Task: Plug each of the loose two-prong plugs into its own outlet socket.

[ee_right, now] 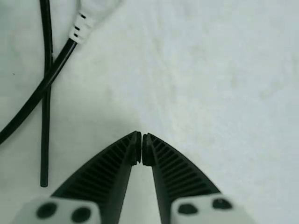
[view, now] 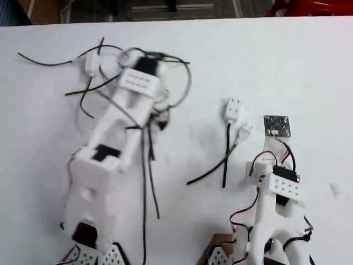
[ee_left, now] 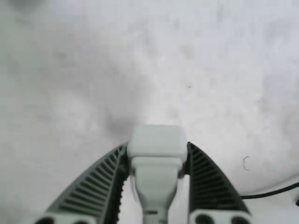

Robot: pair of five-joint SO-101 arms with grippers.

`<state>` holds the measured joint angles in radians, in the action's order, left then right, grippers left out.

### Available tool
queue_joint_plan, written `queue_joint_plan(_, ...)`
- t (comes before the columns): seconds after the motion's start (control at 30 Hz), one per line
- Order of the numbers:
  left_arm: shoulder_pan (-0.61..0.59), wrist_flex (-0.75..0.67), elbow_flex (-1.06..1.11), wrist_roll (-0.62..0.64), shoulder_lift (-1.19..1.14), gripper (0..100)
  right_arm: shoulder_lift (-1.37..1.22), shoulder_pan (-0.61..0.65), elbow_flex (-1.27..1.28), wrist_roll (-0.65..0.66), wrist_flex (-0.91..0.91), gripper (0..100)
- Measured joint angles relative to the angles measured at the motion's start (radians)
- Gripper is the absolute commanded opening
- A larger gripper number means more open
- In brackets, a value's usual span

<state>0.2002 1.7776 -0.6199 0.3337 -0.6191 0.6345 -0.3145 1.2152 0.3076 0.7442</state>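
left gripper (ee_left: 156, 148) clamps white connector (ee_left: 156, 140) | right gripper (ee_right: 141, 149) closed, empty | 2 black cords (ee_right: 44, 140), outlet socket (view: 232, 109) near it

I read the table (view: 309, 66) as plain white. The left gripper (ee_left: 156, 148) shows dark grey ribbed fingers (ee_left: 105, 179) on a white plug (ee_left: 156, 140). The right gripper (ee_right: 141, 142) has the same ribbed grey. The outlet socket (view: 233, 109) is white, with black cords (view: 226, 160) at its six o'clock.

White table (view: 309, 66) as laid out
An outlet socket (view: 233, 109) is laid just beside a loose plug (view: 245, 131) on its black cord (view: 212, 167); a second socket (view: 91, 66) is set well apart among black wires (view: 49, 62).
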Motion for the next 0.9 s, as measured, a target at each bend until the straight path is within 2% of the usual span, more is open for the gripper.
queue_joint_plan(0.1,-0.112,-0.071,0.021,-0.014,0.089,3,0.0,0.0,0.0,0.0,0.0,1.9)
queue_joint_plan(0.2,-0.219,-0.19,0.02,-0.106,0.11,3,0.0,0.0,0.0,0.0,0.0,1.9)
queue_joint_plan(0.4,-0.281,-0.379,-0.066,-0.256,0.071,3,0.0,0.0,0.0,0.0,0.0,1.9)
queue_joint_plan(0.57,-0.33,-0.534,-0.233,-0.353,-0.097,3,0.0,0.0,0.011,0.0,0.0,1.9)
queue_joint_plan(0.73,-0.413,-0.683,-0.405,-0.428,-0.351,9,0.002,0.0,0.012,0.0,0.0,1.9)
queue_joint_plan(0.9,-0.428,-0.721,-0.612,-0.549,-0.594,16,0.002,0.0,0.012,0.0,0.0,1.9)
